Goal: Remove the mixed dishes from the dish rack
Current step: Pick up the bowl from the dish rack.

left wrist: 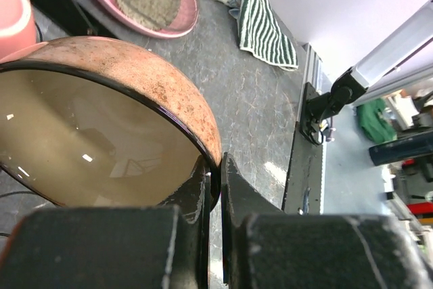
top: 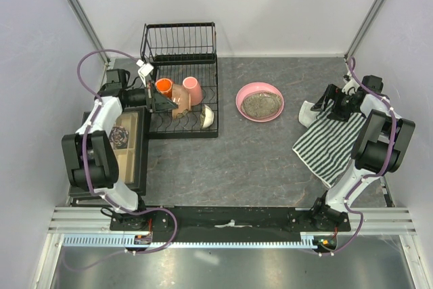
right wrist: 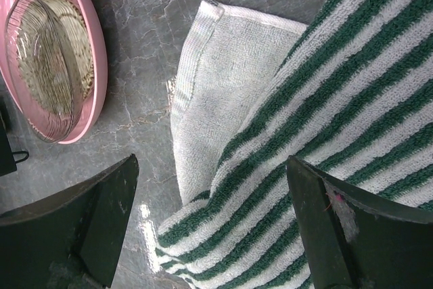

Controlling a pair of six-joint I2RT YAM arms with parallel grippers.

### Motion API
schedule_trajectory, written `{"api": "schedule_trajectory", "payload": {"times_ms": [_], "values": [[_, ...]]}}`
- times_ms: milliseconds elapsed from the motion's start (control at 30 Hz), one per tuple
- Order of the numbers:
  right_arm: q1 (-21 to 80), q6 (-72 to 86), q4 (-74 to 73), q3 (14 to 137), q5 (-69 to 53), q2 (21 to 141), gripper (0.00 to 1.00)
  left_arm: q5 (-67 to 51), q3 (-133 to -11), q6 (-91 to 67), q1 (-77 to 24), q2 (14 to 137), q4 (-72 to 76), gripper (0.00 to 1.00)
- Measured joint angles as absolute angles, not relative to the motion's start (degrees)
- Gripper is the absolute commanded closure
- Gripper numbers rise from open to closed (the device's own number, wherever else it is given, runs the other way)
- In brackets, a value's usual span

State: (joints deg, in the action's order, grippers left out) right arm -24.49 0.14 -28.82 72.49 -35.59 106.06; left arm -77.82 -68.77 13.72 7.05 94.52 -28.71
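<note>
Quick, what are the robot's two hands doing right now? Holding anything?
Left gripper: shut on the rim of the tan-brown bowl.
Right gripper: open, holding nothing, over the striped cloth.

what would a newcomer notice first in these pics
The left arm's fingers pinch the rim of a glossy tan-brown ceramic bowl over the black wire dish rack. Next, the wide pink speckled dish sits on the grey table right of the rack, and a green-striped cloth lies under the right arm's open fingers.

Left arm bends toward centre-left, left gripper (top: 170,103) pinched shut; right arm folded at right edge, right gripper (top: 318,107) spread wide.
</note>
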Motion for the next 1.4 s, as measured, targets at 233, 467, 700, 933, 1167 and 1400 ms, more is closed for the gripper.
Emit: {"api": "schedule_trajectory", "payload": {"times_ms": [233, 467, 700, 933, 1167, 1400], "values": [[-24.5, 0.1, -28.8, 72.5, -36.2, 106.1, 0.02, -72.9, -68.8, 13.6, 6.3, 86.8, -29.7, 0.98], [-24.5, 0.1, -28.9, 72.5, -36.2, 106.1, 0.02, -59.6, -68.8, 14.8, -3.5, 77.6, -33.0, 0.98], [-24.5, 0.2, -28.6, 72.5, -36.2, 105.0, 0.02, -44.0, -68.8, 16.7, -20.9, 73.8, -36.3, 0.98], [-24.5, 0.8, -26.2, 71.6, -35.9, 96.9, 0.02, -29.3, -70.4, 18.8, -34.3, 75.6, -40.1, 0.98], [-24.4, 1.6, -23.1, 70.6, -35.1, 89.1, 0.02, -16.0, -74.4, 22.5, -49.2, 82.1, -40.8, 0.99], [-24.1, 1.7, -22.3, 70.3, -34.5, 87.7, 0.02, -6.7, -77.3, 26.0, -59.0, 89.2, -41.0, 0.98]]}}
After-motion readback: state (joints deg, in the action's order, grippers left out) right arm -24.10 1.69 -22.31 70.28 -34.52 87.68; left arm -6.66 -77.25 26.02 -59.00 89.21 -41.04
